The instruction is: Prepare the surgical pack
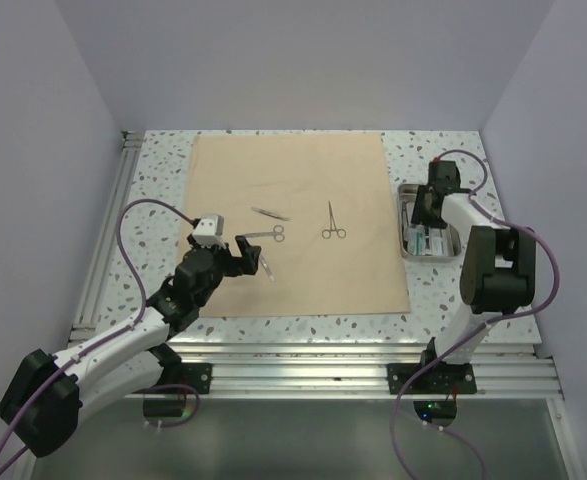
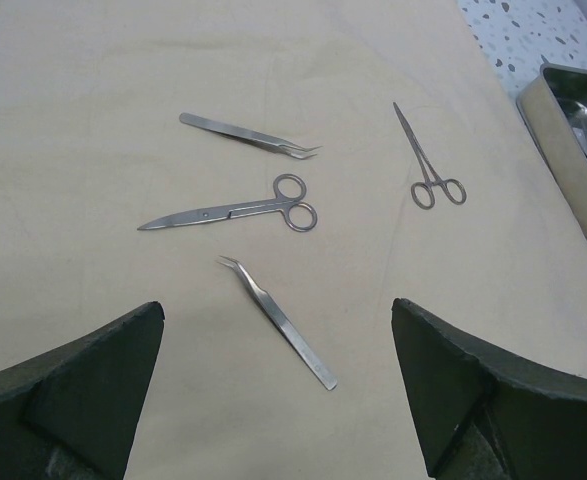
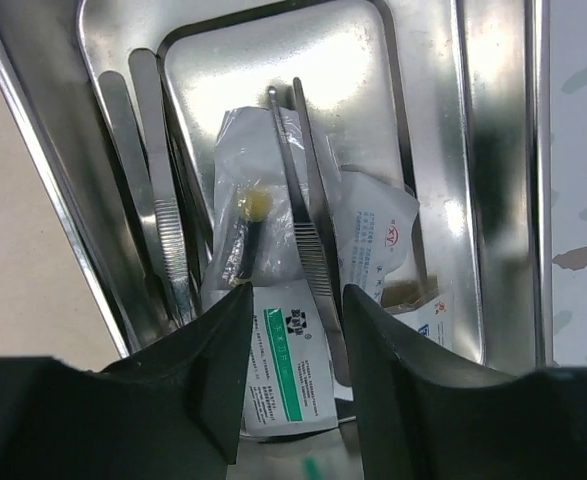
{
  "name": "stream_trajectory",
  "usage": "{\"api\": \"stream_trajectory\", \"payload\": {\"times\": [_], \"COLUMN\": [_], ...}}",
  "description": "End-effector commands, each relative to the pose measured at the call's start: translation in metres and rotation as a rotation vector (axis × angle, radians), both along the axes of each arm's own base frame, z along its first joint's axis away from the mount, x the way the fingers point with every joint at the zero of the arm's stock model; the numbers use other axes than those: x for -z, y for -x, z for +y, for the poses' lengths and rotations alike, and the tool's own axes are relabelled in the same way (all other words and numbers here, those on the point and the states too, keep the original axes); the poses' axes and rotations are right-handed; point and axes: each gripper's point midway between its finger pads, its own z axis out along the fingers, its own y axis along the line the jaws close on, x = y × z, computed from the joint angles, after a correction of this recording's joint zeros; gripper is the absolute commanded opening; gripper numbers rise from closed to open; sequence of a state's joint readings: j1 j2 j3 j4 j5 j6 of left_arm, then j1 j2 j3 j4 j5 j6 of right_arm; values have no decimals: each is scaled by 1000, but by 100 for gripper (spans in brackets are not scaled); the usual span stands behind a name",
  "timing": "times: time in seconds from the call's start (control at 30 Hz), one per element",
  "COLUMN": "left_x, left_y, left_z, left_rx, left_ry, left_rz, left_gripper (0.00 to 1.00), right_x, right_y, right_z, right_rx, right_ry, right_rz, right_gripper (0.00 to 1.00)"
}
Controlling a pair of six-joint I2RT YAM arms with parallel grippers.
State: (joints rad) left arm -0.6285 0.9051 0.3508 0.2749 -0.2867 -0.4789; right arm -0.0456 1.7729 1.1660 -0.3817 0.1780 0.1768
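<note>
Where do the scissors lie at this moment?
In the top view the scissors lie on the tan cloth, left of centre, between the far tweezers and the near tweezers, with the ring-handled forceps to their right.

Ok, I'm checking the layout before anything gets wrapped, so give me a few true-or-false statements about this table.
1. The scissors lie on the cloth between two tweezers. True.
2. The steel tray is empty. False: it holds packets and forceps.
3. The left pincer grips the scissors. False: it is open and empty above the cloth.
4. The right pincer hangs over the steel tray. True.
5. The cloth is bundled up. False: it lies spread flat.
</note>
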Motion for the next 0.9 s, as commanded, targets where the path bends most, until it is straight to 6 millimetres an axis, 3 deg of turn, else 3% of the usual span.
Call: {"api": "stream_trajectory", "payload": {"times": [0.0,0.1,0.2,0.23,0.3,0.33,0.4,0.43,0.47,0.5,0.53,0.6,0.63,0.73,0.87], "left_x": [-16,-15,-15,-15,-16,-15,-15,-15,-14,-14,-15,-14,-15,-16,-15], "left_y": [-5,-5,-6,-5,-6,-6,-6,-6,-6,-6,-6,-6,-6,-6,-7], "left_z": [-1,0,0,0,0,0,0,1,1,2,2,4,5,8,11], "left_rx": [-5,-10,-14,-13,-14,-14,-15,-18,-18,-23,-24,-32,-36,-54,-78], "left_ry": [24,22,21,21,21,20,19,17,16,15,16,14,17,23,24], "left_rz": [-48,-48,-47,-48,-48,-49,-48,-47,-46,-45,-48,-46,-47,-49,-47], "left_gripper": [100,100,100,100,100,100,100,100,100,100,100,100,100,100,100], "right_x": [-41,-64,-85,-95,-93,-101,-86,-94,-94,-81,-90,-73,-80,-72,-52], "right_y": [-14,-22,-25,-27,-27,-30,-29,-30,-30,-32,-33,-35,-39,-43,-42], "right_z": [-1,18,63,90,121,152,183,214,230,244,268,290,306,341,372], "right_rx": [8,-51,-177,-242,-315,-381,-454,-524,-565,-616,-678,-764,-801,-947,-1092], "right_ry": [17,-20,-48,-54,-80,-102,-108,-115,-118,-107,-117,-108,-102,-112,-114], "right_rz": [-108,-193,-271,-291,-266,-278,-221,-238,-239,-215,-237,-198,-221,-217,-174], "right_gripper": [46,50,55,57,59,60,62,63,64,64,65,65,65,63,64]}}
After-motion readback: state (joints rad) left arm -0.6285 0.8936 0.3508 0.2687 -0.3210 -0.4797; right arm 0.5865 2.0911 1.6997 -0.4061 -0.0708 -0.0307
